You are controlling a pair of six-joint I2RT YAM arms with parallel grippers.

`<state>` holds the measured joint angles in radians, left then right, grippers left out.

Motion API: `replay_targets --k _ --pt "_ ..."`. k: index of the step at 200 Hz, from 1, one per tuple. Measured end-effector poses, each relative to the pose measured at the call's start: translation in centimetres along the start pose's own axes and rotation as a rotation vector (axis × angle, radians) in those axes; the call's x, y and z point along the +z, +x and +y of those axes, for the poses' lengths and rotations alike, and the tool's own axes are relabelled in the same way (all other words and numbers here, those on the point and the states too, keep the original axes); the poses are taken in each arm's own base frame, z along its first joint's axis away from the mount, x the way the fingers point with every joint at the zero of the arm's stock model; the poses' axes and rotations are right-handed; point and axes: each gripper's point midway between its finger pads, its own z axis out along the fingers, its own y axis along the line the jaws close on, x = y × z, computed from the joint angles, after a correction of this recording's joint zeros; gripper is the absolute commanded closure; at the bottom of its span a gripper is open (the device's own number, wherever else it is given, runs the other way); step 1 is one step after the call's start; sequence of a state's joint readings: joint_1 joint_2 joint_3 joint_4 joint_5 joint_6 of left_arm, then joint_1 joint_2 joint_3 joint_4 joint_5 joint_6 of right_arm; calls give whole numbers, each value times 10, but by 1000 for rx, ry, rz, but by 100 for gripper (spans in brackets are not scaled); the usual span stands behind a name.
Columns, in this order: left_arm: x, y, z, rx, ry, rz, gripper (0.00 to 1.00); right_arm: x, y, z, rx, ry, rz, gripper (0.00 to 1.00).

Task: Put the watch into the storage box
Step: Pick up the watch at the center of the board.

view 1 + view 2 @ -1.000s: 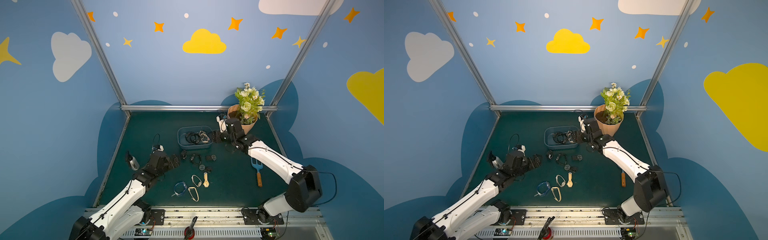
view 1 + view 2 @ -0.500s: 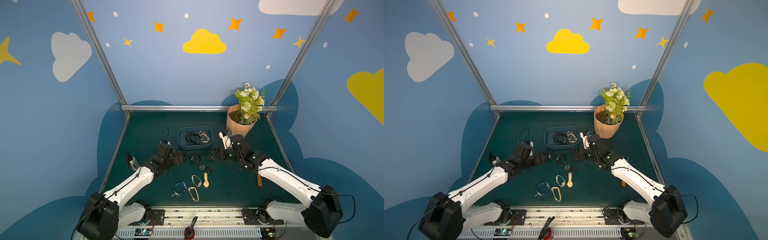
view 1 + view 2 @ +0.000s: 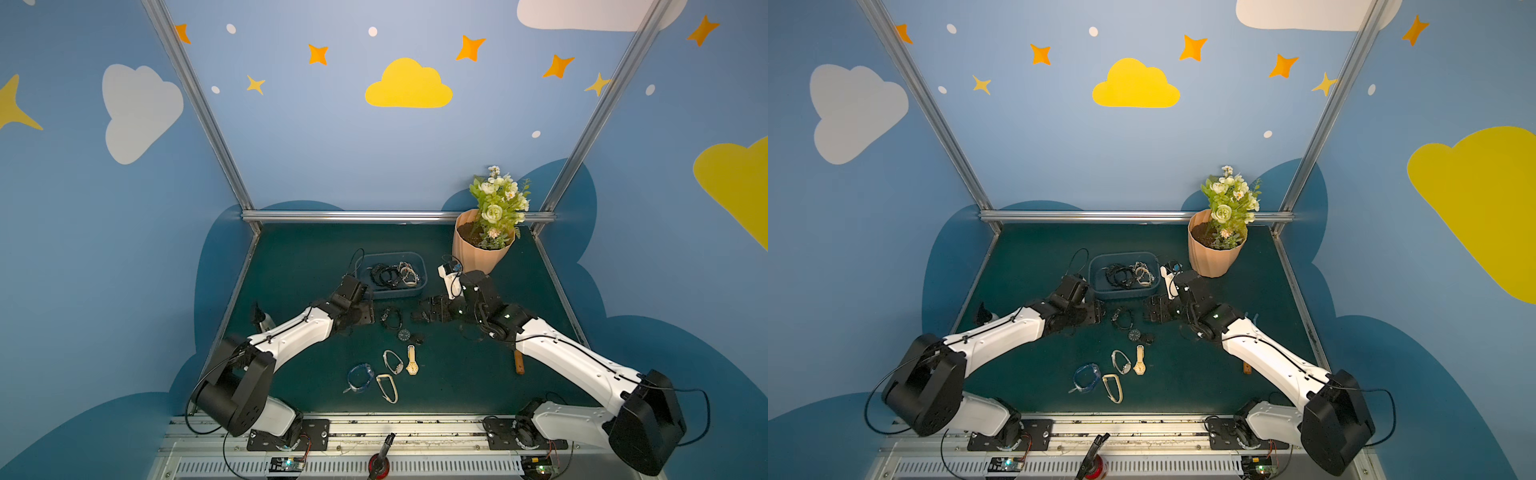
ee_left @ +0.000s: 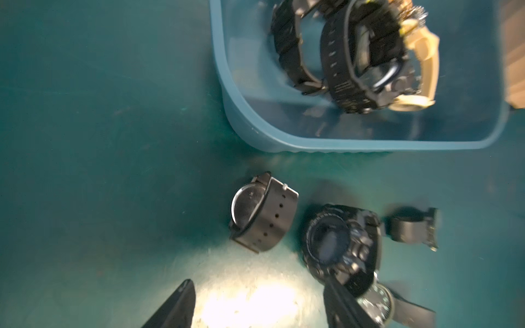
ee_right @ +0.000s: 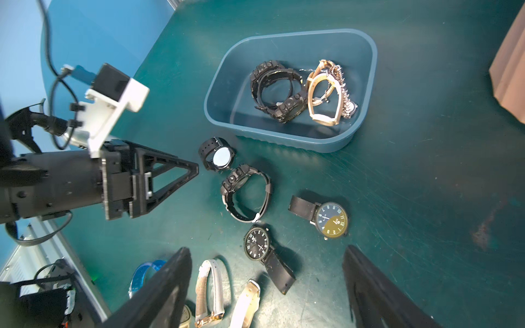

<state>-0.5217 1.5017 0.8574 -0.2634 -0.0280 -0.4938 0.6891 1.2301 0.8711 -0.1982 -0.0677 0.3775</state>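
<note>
On the green worktop [image 3: 299, 257] a black watch [image 4: 262, 213], perforated strap, round steel back, lies beside the blue box [image 4: 284, 142]; left gripper [image 4: 257, 284] and right gripper [image 5: 265, 248] both stand apart.

We show the left arm [image 3: 291, 332] and right arm [image 3: 569, 357] stretched forward and inward, wrists low. The left claw [image 4: 257, 286] holds its jaws parted, empty; the right claw [image 5: 265, 252], facing it, likewise stands agape and empty.

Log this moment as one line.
left hand open, beside black strap watch | right hand open, empty | storage box holds several watches
</note>
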Motion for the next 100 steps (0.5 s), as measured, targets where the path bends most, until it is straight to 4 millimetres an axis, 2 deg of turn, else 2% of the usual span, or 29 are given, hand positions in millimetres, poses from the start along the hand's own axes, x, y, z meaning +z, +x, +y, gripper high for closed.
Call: replay_targets --k 56,100 --pt "21 -6 3 29 -75 20 38 0 -1 -2 -1 13 -5 16" --pt "33 -13 2 41 -106 27 48 -5 -2 -4 -4 24 -22 16"
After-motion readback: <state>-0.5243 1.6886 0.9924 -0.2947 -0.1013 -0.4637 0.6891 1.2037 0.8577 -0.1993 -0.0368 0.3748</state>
